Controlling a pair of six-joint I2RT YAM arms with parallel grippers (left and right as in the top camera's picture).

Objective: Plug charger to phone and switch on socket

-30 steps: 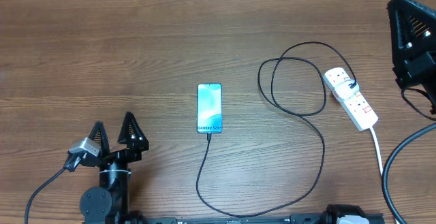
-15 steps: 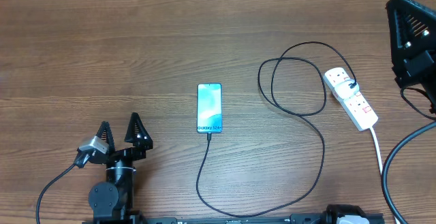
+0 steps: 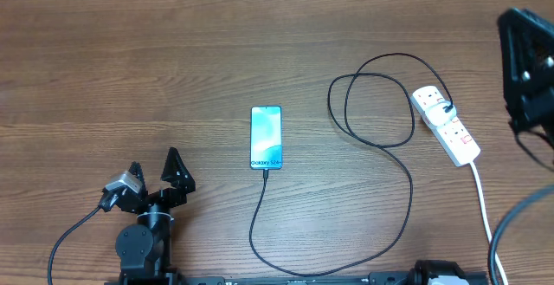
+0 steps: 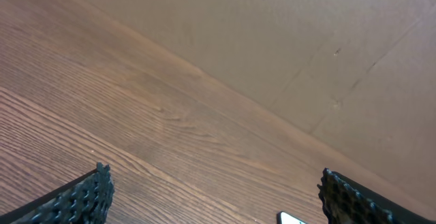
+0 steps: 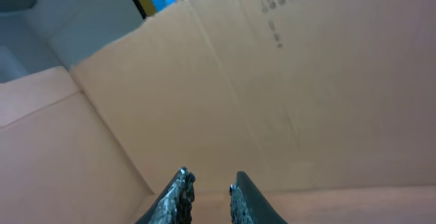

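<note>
The phone (image 3: pixel 266 137) lies flat mid-table with its blue screen lit; its corner shows in the left wrist view (image 4: pixel 289 218). The black charger cable (image 3: pixel 409 185) runs from the phone's near end, loops right and back, and its plug (image 3: pixel 444 107) sits in the white power strip (image 3: pixel 454 135). Small red switches show on the strip. My left gripper (image 3: pixel 156 171) is open and empty near the front left, well left of the phone; its fingers stand wide apart in the wrist view (image 4: pixel 214 176). My right gripper (image 3: pixel 526 68) is raised at the right edge beyond the strip, its fingers (image 5: pixel 211 178) nearly together, holding nothing.
The strip's thick white cord (image 3: pixel 480 203) runs to the front edge. A black arm cable (image 3: pixel 511 224) curves at the front right. A cardboard wall (image 5: pixel 286 81) stands behind the table.
My left gripper has drawn back a little toward the front edge and right. My right gripper has shifted a little toward the front edge. Phone, cable and strip have not moved.
</note>
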